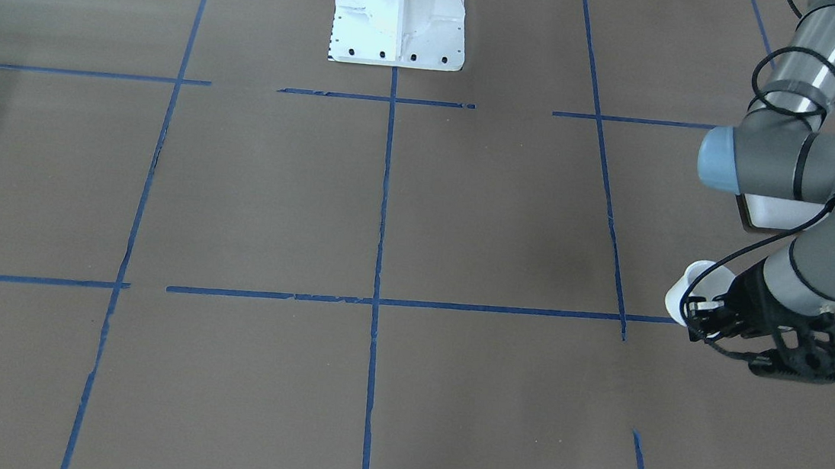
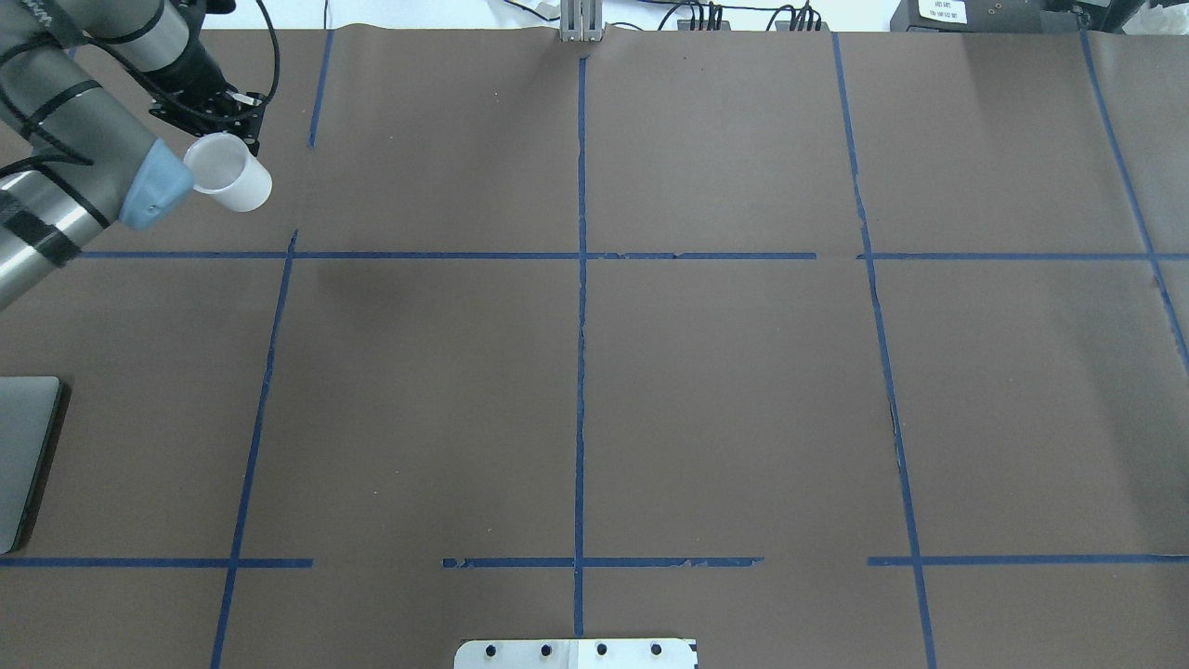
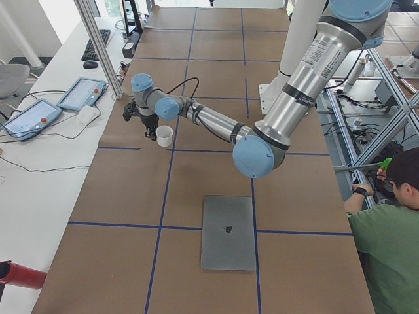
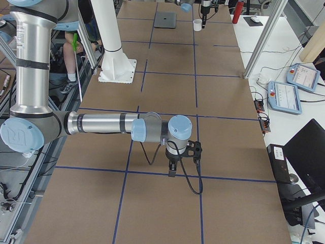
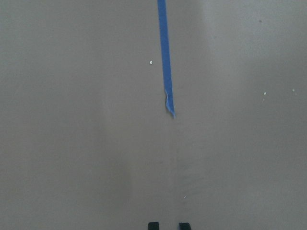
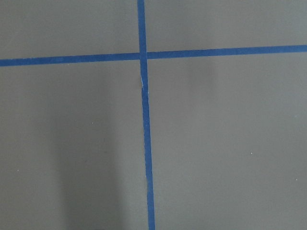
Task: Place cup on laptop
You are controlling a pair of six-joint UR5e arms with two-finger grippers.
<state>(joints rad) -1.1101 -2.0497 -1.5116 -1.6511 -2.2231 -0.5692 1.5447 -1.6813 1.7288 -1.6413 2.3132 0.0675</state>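
Note:
The white cup (image 2: 230,175) is held up above the brown table at the far left, also in the front view (image 1: 694,292) and the left side view (image 3: 164,135). My left gripper (image 2: 243,130) holds the cup by its rim on the side away from the robot. The left wrist view shows its fingertips (image 5: 153,225) close together over bare table with the cup they hold out of view. The silver laptop (image 3: 228,232) lies closed and flat nearer the robot, cut by the overhead view's left edge (image 2: 23,455). My right gripper (image 4: 172,173) points down over the table's other end; I cannot tell if it is open.
Blue tape lines (image 2: 581,372) divide the brown table into squares. The robot's white base plate (image 1: 400,14) sits at the middle of the near edge. A person (image 3: 386,229) sits beside the table near the laptop's end.

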